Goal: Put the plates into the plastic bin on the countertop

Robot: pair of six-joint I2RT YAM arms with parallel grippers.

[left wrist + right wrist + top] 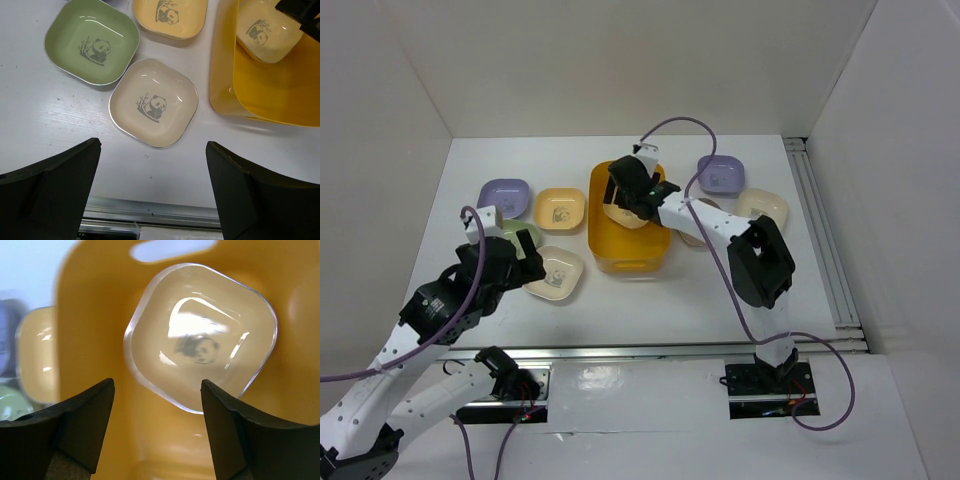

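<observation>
The plastic bin (pixel 632 250) stands midway on the bench (pixel 650 310), one cream plate (pixel 200 335) inside, beneath the right tool (pixel 156 390), fingers apart. Outside, in plain view: two lavender plates (pixel 503 195), one yellow plate (pixel 561 208), one green plate (pixel 91 40), two cream. The left tool (pixel 152 145), spread wide, hovers over a cream dish (pixel 154 102) right beside the green plate.

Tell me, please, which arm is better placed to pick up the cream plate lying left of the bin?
Left. The left tool, open, hangs close by the cream plate; the right tool is over the plastic bin, farther away.

1 cream plate (pixel 200 337) inside plastic bin (pixel 90 305).
</observation>
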